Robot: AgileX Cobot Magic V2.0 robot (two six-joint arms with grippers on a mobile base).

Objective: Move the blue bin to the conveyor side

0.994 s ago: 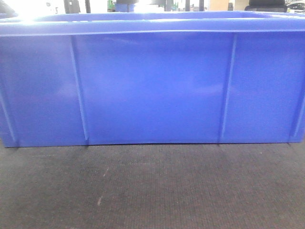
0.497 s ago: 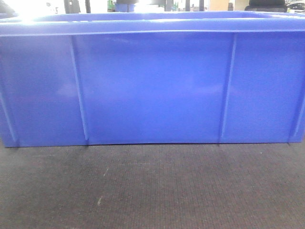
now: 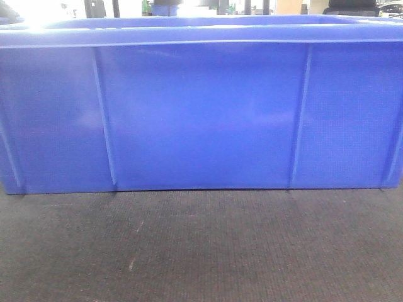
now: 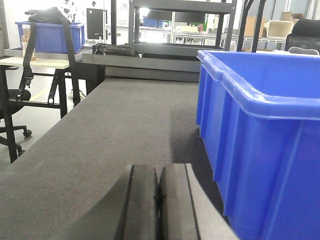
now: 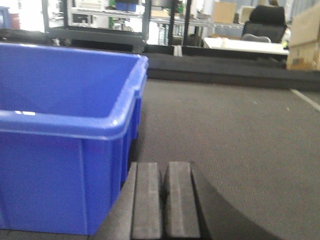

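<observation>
The blue bin (image 3: 201, 113) stands on the dark woven conveyor belt (image 3: 201, 245), and its long ribbed wall fills the front view. In the left wrist view, my left gripper (image 4: 159, 170) is shut and empty, low over the belt (image 4: 115, 120), just left of the bin's end wall (image 4: 260, 125) and not touching it. In the right wrist view, my right gripper (image 5: 164, 167) is shut and empty, low over the belt (image 5: 225, 130), close beside the bin's other end wall (image 5: 60, 165). The bin's inside looks empty.
A black bag (image 4: 115, 49) lies at the belt's far end under a metal rack (image 4: 175, 10). Left of the belt stand a table with a second blue crate (image 4: 50, 36) and a chair. A cardboard box (image 5: 305, 37) and an office chair (image 5: 265, 20) are at the right.
</observation>
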